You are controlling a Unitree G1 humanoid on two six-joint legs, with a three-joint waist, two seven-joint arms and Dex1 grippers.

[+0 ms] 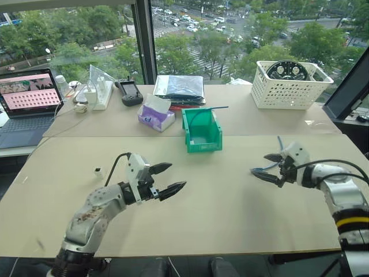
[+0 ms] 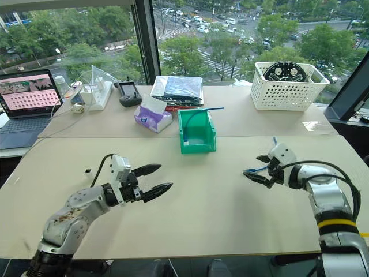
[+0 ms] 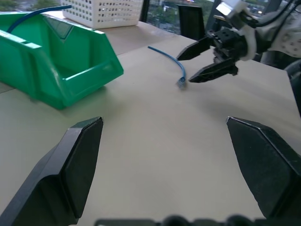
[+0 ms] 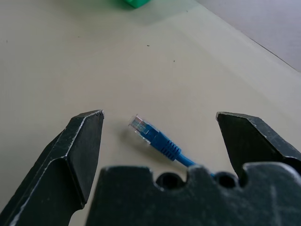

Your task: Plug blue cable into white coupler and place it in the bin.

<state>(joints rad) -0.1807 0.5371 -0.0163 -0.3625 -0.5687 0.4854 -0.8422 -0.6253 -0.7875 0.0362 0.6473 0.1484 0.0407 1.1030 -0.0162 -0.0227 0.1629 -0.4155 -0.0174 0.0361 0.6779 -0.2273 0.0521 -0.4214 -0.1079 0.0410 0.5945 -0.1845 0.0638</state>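
Observation:
The blue cable [image 1: 278, 144] lies on the table at the right, its clear-tipped plug [image 4: 151, 134] resting on the surface. My right gripper [image 1: 259, 164] is open and hovers just above that plug, one finger on each side, touching nothing. The white coupler [image 1: 98, 171] sits by itself on the table at the left. My left gripper [image 1: 177, 175] is open and empty to the right of the coupler, pointing toward the right gripper [image 3: 184, 68]. The green bin [image 1: 202, 131] stands at mid-table behind both grippers.
A second blue cable [image 1: 209, 108] sticks out of the bin's back. Behind it lie a tissue box [image 1: 155, 118], a grey bag [image 1: 181, 86], a black controller [image 1: 131, 92] and a white power strip [image 1: 104, 92]. A white basket [image 1: 288, 86] stands far right, a laptop [image 1: 29, 101] far left.

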